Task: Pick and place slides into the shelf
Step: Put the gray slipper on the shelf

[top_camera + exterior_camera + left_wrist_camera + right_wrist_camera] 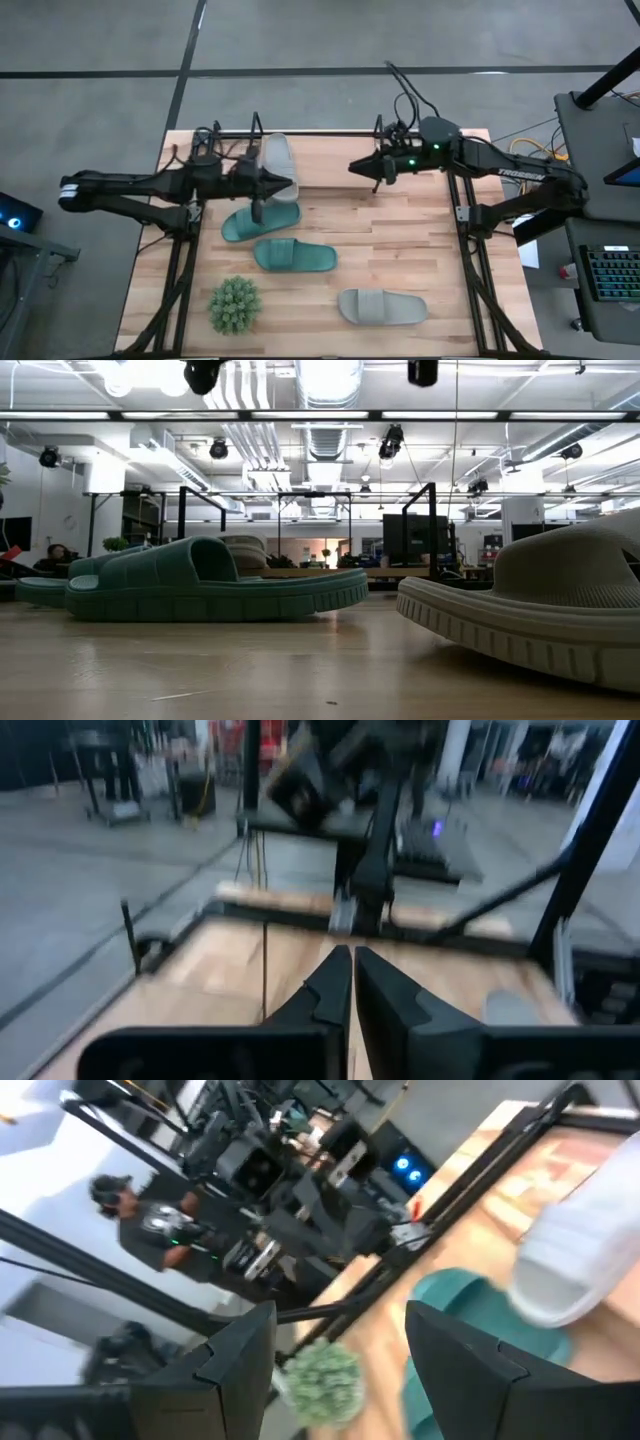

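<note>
On the wooden desk [400, 250] nearest us lies a light grey ribbed rubber slide [381, 307], then two teal-green slides [294, 256] lie unshelved. Farther back, our left gripper [290, 185], fingers pressed together and empty, sits beside another grey slide [278, 165]. Our right gripper [358, 166] waits, fingers spread. We judge most work remains.

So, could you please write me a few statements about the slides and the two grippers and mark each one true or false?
1. The left gripper is shut. True.
2. The right gripper grips a teal slide. False: it is open and holds nothing.
3. Two teal slides lie on the table. True.
4. The plant sits at the table's far edge. False: it stands near the front edge.
5. One grey slide lies to the right of the plant, apart from it. True.
</note>
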